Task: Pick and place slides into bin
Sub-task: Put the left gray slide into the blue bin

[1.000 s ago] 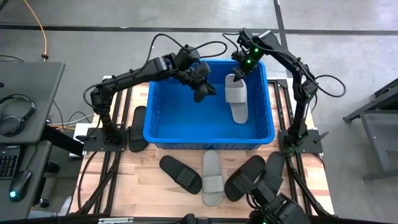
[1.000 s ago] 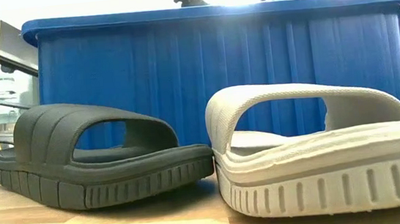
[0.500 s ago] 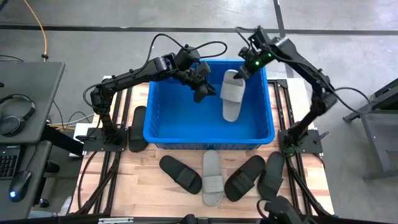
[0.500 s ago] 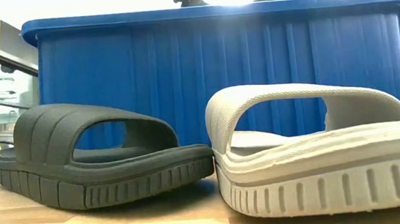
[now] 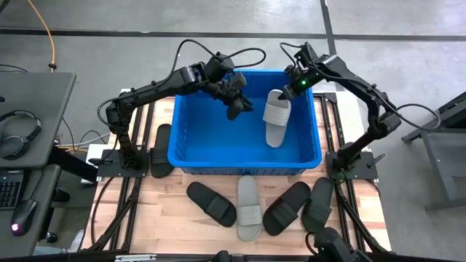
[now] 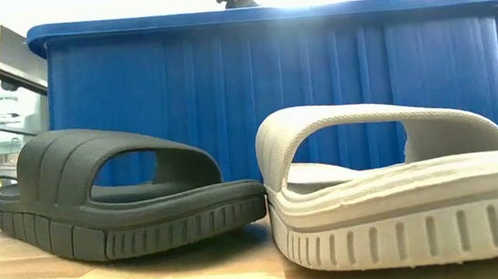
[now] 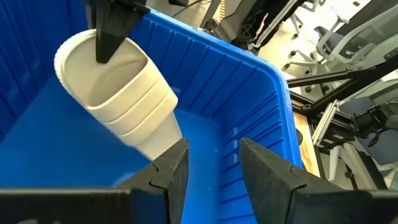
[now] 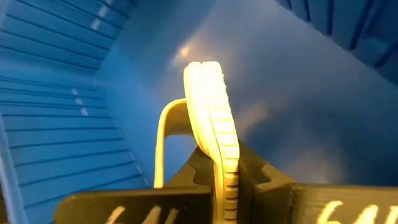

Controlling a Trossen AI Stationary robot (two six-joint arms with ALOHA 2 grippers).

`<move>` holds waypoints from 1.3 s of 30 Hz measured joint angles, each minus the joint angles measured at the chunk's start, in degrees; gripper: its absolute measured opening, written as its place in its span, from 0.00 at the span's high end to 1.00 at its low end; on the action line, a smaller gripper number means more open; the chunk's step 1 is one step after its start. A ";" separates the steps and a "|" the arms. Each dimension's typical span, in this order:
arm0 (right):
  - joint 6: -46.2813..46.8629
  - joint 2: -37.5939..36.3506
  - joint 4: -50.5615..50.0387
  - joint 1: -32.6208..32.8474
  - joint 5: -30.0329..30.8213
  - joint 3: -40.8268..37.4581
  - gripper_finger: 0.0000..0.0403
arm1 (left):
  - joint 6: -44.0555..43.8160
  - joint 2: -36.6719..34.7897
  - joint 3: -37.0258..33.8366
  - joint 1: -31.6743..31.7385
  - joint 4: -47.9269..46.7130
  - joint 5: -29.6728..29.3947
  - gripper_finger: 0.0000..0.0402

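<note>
The blue bin [image 5: 245,157] stands mid-table. A light grey slide [image 5: 276,120] hangs tilted inside it near its far right corner, with my right gripper [image 5: 287,95] shut on its upper end. My left gripper [image 5: 239,108] hovers open over the bin's far left part, nothing between its fingers [image 7: 213,149]. On the wood in front of the bin lie soles down a black slide [image 5: 211,204], a grey slide [image 5: 248,208] and two black slides [image 5: 285,208] [image 5: 319,202]. Another black slide [image 5: 162,149] lies left of the bin. My right gripper pinches the sole of the grey slide at its upper end [image 8: 225,177] between its two fingers, one finger [image 7: 109,34] on the footbed and the other on the underside. The fingers slant down from the far right. The slide hangs below them inside the bin, strap [image 7: 134,106] facing my left gripper. Whether its lower end touches the floor I cannot tell.
The bin's walls [image 6: 272,91] rise well above the slides on the table. In the low view a black slide [image 6: 117,193] and a grey slide [image 6: 400,180] lie close in front of it. A desk with headphones [image 5: 22,131] stands beyond the table's left side.
My right gripper has shifted a little toward the table's right and near edges, staying shut on the grey slide. The slide has swung with it and hangs about as deep in the bin as before. The right arm's elbow has swung out to the right.
</note>
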 joint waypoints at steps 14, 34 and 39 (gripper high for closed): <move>-4.47 2.37 -2.22 -0.36 1.96 0.11 1.00 | 0.34 0.00 0.00 0.00 -0.04 0.02 0.67; -8.37 2.43 -2.69 0.87 12.16 1.26 0.75 | 0.44 0.00 0.00 0.00 -0.08 0.02 0.67; -9.55 2.43 -2.82 1.33 16.76 5.37 0.70 | 0.44 0.00 0.00 0.00 -0.08 0.02 0.67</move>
